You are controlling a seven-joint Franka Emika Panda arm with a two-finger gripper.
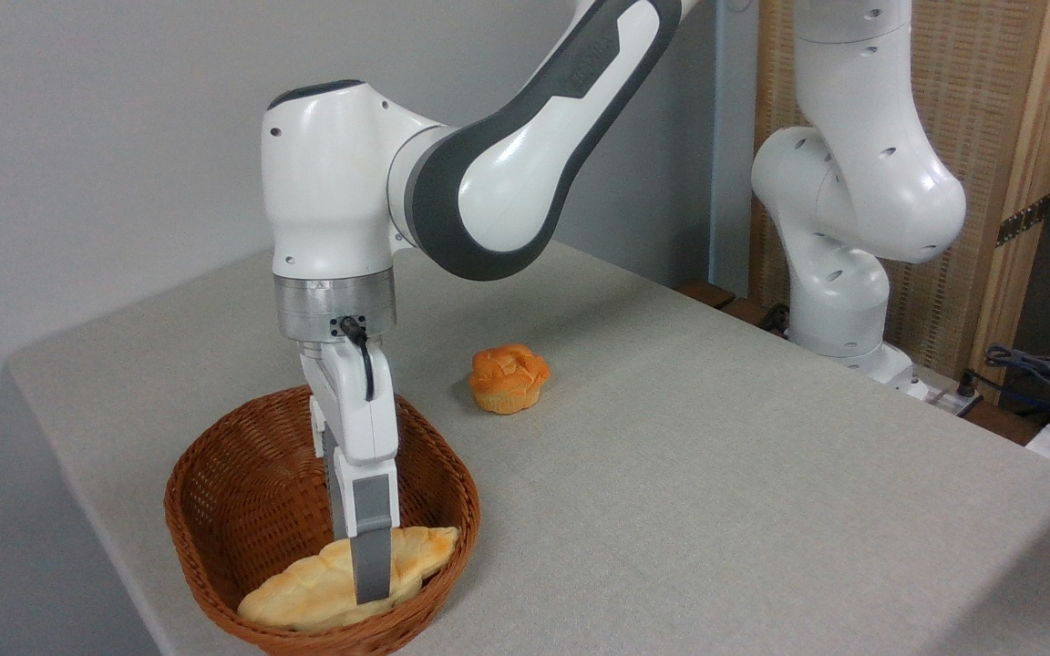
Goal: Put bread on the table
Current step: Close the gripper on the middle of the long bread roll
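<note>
Bread (324,592) lies in the basket (215,510) near the table's (716,474) front-left edge; my gripper (370,583) straddles it, grip unclear. I'd say grasp, lift clear.

Bright, even light; sharp focus

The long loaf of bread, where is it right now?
The bread lies inside the wicker basket at the lower left of the picture, near the table's front edge, with the gripper down over its middle.
</note>
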